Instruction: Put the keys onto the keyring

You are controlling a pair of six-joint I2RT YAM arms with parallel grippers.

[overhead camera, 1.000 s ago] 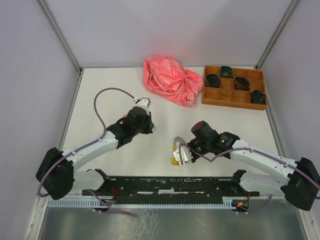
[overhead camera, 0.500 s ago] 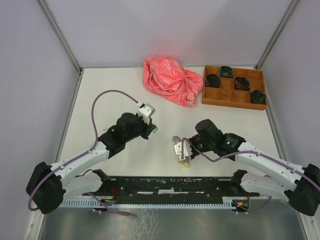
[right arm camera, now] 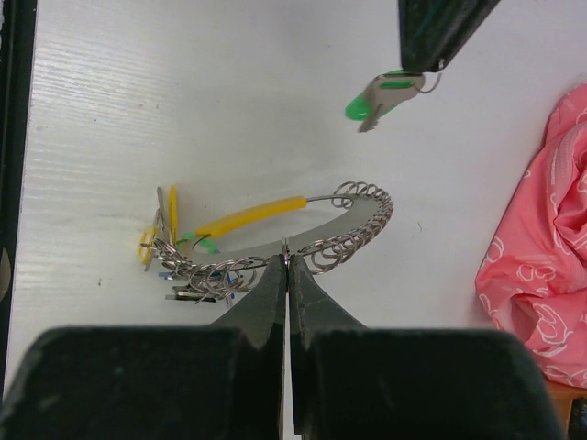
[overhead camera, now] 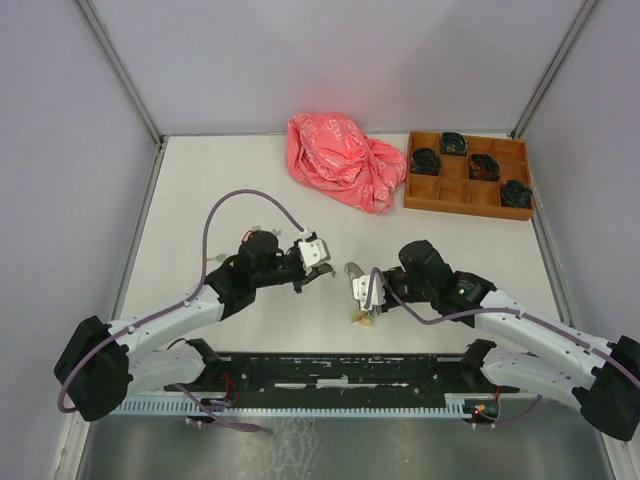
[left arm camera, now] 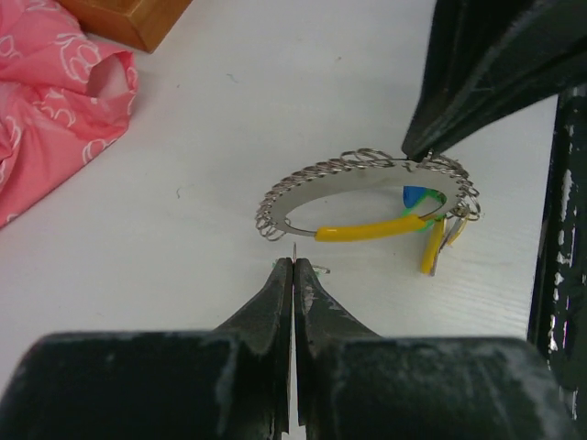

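Note:
The keyring (right arm camera: 353, 240), a silvery coiled loop with a yellow band (right arm camera: 252, 215), is held above the table by my right gripper (right arm camera: 287, 261), which is shut on its near edge. Keys with yellow (right arm camera: 171, 215), green and blue tags hang on its near side. My left gripper (left arm camera: 293, 264) is shut on a green-tagged key (right arm camera: 381, 96), held in the air just beyond the ring's coiled end. In the top view the left gripper (overhead camera: 322, 270) and the right gripper (overhead camera: 366, 292) face each other near the table's front middle, with the keyring (overhead camera: 352, 272) between them.
A crumpled pink bag (overhead camera: 345, 160) lies at the back centre. A wooden compartment tray (overhead camera: 467, 195) with small black bundles stands at the back right. The black base rail (overhead camera: 330, 372) runs along the table's near edge, close below the ring.
My left gripper has swung right and toward the ring with the green key. My right gripper has shifted the keyring slightly away from the rail.

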